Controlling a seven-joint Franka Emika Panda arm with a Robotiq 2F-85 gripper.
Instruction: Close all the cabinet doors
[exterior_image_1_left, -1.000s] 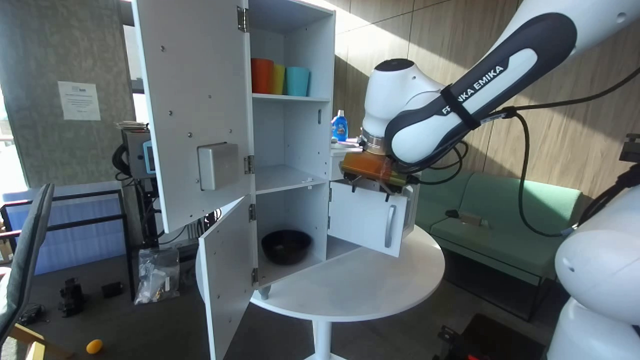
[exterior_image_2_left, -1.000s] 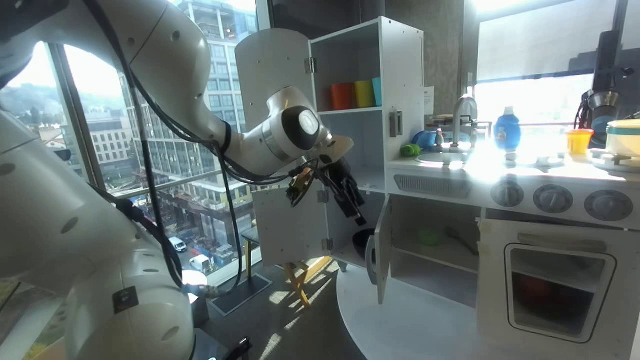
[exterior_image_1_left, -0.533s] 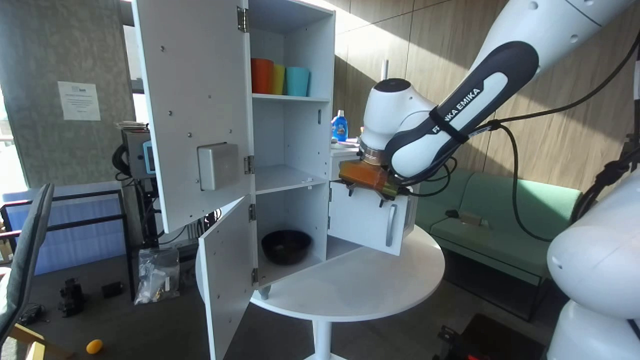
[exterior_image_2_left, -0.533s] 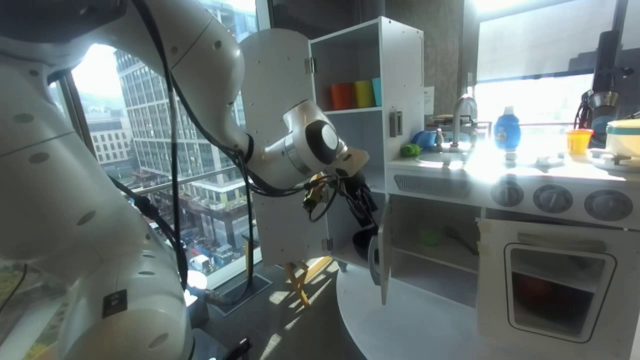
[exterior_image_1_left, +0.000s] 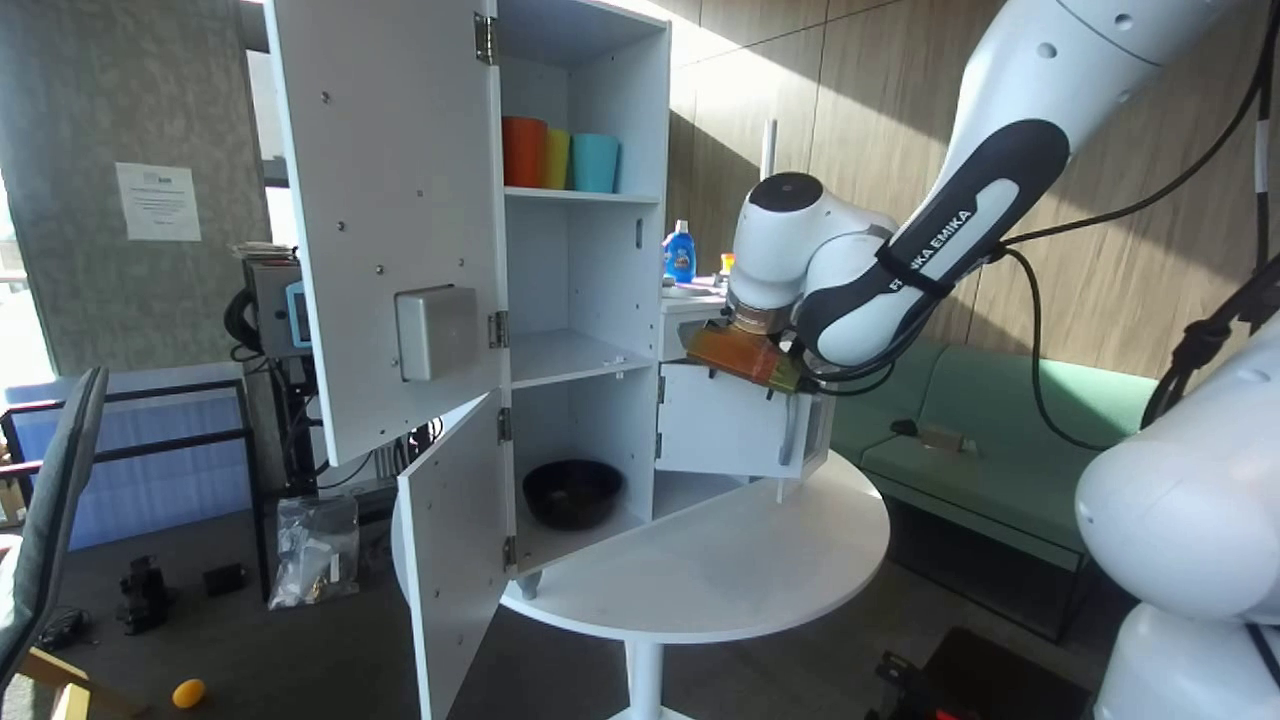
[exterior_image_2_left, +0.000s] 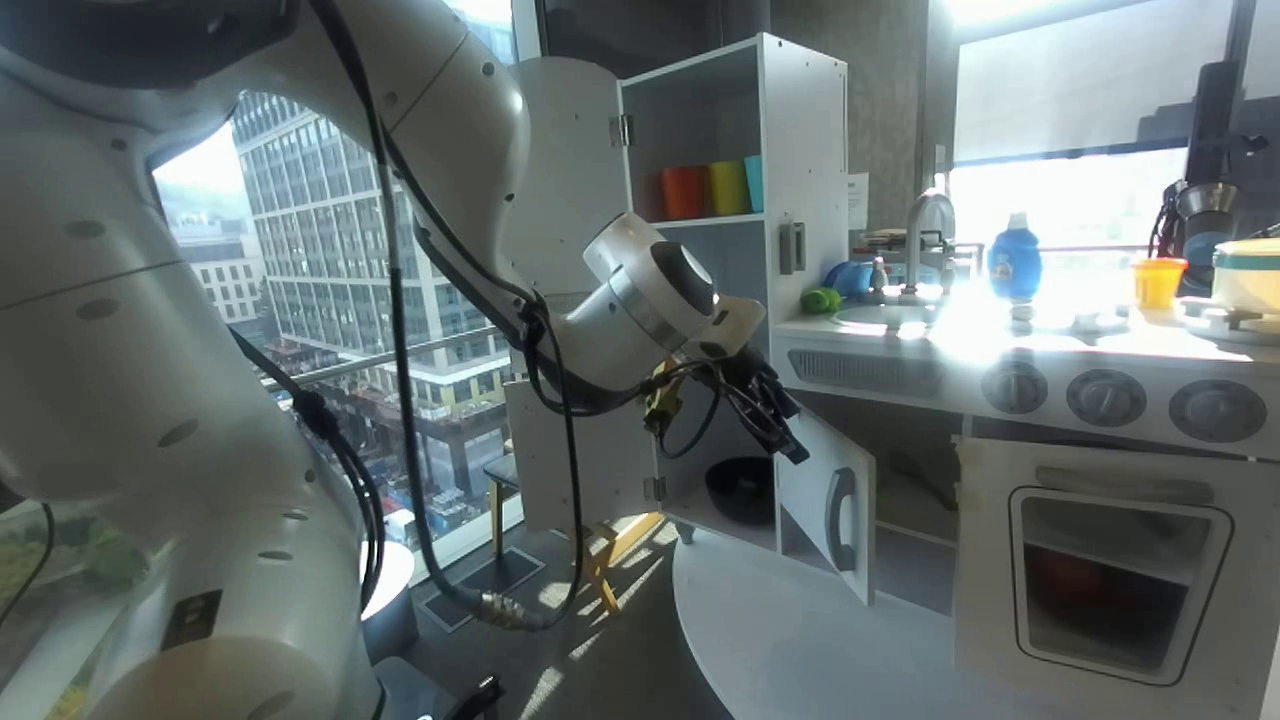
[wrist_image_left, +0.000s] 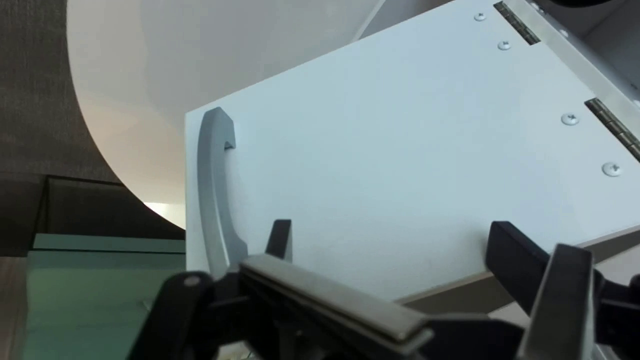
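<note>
Handled door (wrist_image_left: 390, 150), small, part-open over the table (exterior_image_1_left: 740, 580) near its edge: your gripper (wrist_image_left: 390, 228) faces its outer side, jaws wide and holding nothing, presumably because a push suits closing better than a grasp on the handle (wrist_image_left: 208, 185); whether they touch it, the wrist view does not quite settle. Upper door (exterior_image_1_left: 390, 230) and lower door (exterior_image_1_left: 463, 550), tall cabinet (exterior_image_1_left: 612, 275): both stand open past the table's edge, probably for you to close after this one.

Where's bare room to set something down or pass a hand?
The round tabletop looks bare between the tall cabinet and its rim; so does the middle shelf below the cups. Crowded: the handled door, with the jaws close by; the bottom compartment holds a black bowl.
</note>
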